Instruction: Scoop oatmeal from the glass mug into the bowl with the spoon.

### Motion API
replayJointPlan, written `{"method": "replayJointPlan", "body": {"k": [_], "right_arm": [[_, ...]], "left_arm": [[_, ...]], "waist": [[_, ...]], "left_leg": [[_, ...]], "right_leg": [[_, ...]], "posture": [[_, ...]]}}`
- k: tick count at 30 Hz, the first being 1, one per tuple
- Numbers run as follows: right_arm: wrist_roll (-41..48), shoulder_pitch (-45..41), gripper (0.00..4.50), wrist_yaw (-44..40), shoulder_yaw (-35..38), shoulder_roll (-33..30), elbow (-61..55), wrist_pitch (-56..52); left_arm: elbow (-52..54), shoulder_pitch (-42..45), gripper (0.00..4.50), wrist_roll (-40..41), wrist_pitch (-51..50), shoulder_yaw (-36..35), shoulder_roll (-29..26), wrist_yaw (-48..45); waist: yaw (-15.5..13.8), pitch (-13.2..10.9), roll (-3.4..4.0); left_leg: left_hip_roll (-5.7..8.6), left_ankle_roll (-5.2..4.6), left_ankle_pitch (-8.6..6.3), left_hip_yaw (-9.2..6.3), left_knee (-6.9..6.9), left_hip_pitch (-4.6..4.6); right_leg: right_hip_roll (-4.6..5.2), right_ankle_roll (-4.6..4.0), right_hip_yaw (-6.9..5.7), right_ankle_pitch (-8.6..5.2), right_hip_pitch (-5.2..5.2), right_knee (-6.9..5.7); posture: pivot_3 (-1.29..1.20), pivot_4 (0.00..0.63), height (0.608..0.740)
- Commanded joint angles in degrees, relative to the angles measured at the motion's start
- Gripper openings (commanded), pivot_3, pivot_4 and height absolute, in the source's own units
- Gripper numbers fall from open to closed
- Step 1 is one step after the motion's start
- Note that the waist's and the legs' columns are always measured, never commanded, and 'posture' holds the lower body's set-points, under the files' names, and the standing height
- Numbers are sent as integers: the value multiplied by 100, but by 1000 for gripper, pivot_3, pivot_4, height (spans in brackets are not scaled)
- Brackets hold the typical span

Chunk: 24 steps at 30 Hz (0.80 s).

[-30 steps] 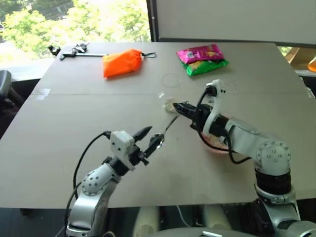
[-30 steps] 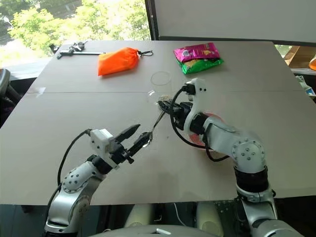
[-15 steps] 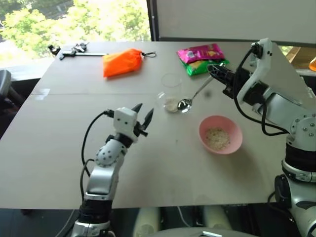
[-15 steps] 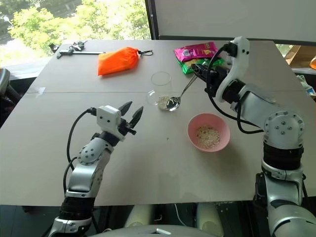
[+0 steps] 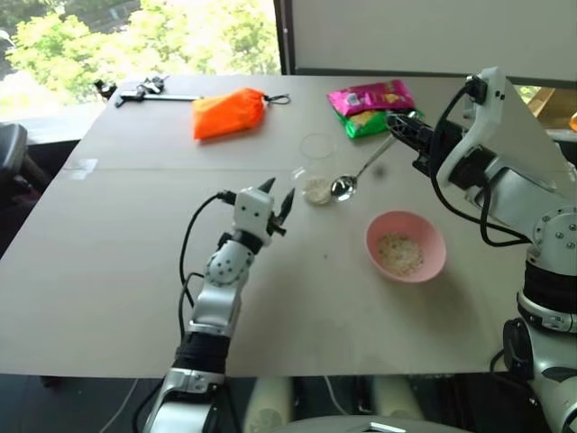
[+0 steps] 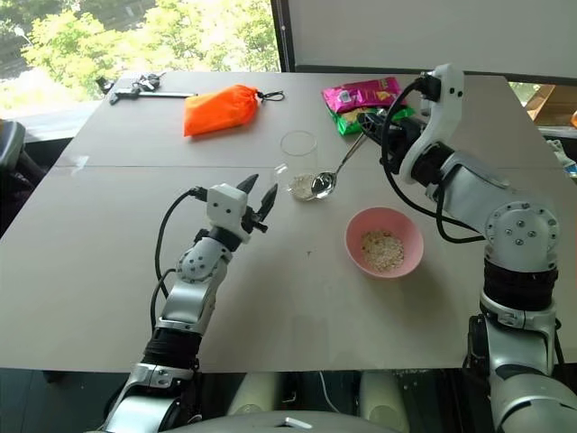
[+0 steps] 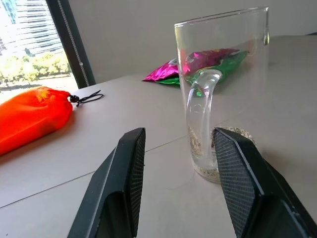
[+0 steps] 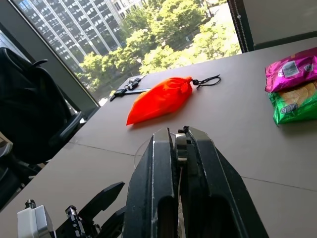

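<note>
Black fingers of my right gripper (image 6: 368, 124) are clamped shut on the slim silver spoon (image 6: 335, 171), whose head hangs just beside the clear glass mug (image 6: 298, 165). My left gripper (image 6: 256, 195) stands partly open and empty near the mug, its handle facing the gap in the left wrist view. Pale oatmeal (image 5: 315, 189) lies in the mug's bottom; some sits in the round pink bowl (image 6: 406, 230). I judge bracing the mug first, then dipping steeply, keeps it upright.

- I see a clear, glossy glass mug (image 7: 222, 79).
- The spoon (image 5: 353, 177) is shiny metal.
- My table (image 5: 135, 271) looks matt grey; the bowl (image 5: 433, 242) smooth pink.
</note>
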<state>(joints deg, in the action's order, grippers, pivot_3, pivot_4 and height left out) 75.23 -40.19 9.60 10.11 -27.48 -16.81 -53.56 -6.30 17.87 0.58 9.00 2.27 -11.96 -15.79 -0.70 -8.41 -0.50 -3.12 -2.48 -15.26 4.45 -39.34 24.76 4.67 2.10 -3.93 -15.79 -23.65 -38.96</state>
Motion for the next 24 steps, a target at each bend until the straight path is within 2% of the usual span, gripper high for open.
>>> {"method": "replayJointPlan", "body": {"k": [1,17,18,20,24], "right_arm": [[67,-27,0,-12,227,-68,-229,40],[-36,-92,0,-12,235,-77,-250,94],[-34,-85,0,-5,237,-80,-263,93],[-35,-69,0,8,239,-88,-287,88],[-29,-57,0,15,253,-103,-313,87]], "left_arm": [[-120,261,2201,-71,178,-93,55,192],[-1569,1166,2201,-278,388,-152,104,591],[-1599,1193,1710,-280,409,-156,106,606],[-1638,1218,1077,-334,468,-144,93,668],[-1706,1224,1077,-385,529,-122,87,723]], "waist": [[-6,0,0],[-5,-1,-1],[-5,-1,-1],[-5,-1,-2],[-5,-1,-2]], "left_leg": [[0,0,0,0,0,0],[2,15,9,2,-1,0],[2,15,9,2,-1,0],[1,15,9,2,-1,1],[2,16,9,2,-1,1]], "right_leg": [[0,0,0,0,0,0],[-1,2,-1,1,0,1],[-1,2,0,1,0,1],[-1,2,0,1,0,1],[0,2,-1,1,0,2]], "posture": [[0,150,696],[0,150,696],[0,150,696],[0,150,696],[0,150,696]]}}
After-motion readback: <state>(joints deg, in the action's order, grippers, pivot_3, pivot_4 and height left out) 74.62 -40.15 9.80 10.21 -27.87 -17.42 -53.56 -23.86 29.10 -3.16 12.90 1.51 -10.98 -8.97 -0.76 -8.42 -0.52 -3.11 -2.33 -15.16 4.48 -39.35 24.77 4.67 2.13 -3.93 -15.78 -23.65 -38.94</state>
